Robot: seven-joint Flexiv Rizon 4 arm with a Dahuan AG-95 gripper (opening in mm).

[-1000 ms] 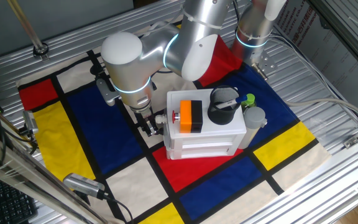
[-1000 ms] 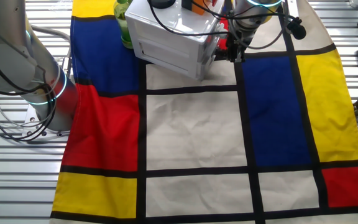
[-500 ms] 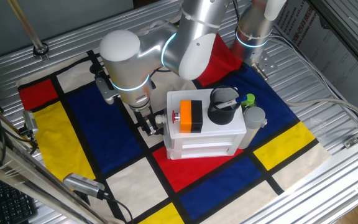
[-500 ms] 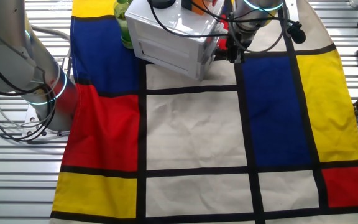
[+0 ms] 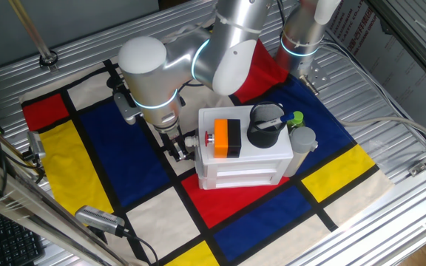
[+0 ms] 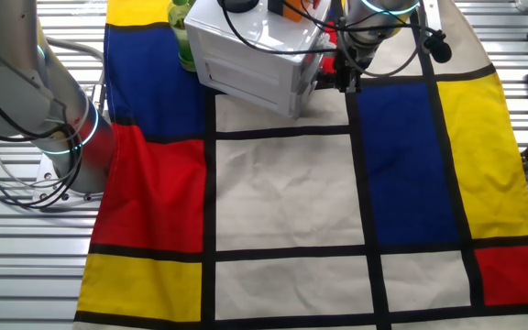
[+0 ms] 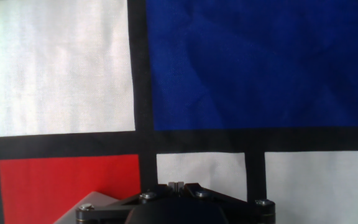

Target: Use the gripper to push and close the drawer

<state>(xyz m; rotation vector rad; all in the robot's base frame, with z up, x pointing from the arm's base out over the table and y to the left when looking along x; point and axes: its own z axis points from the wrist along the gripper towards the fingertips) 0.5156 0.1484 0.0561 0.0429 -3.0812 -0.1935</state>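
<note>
1. The gripper [image 5: 177, 150] hangs low over the cloth [image 5: 124, 170] on the counter [image 5: 390, 96], just beside the cabinet's [image 5: 244, 159] left end.
2. Its jaws look pressed together, holding nothing.
3. The drawer [image 5: 244, 176] sits flush in the cabinet front, its knob [image 5: 189, 140] beside the gripper.
4. An orange block [image 5: 226, 138] and black cup [image 5: 265, 127] stand on top.

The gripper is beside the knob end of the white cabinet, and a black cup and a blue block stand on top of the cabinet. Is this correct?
Not fully. The block on top of the white cabinet is orange and black, not blue; one fixed view shows this. The rest holds: the gripper is beside the knob end, and the black cup stands on top.
</note>
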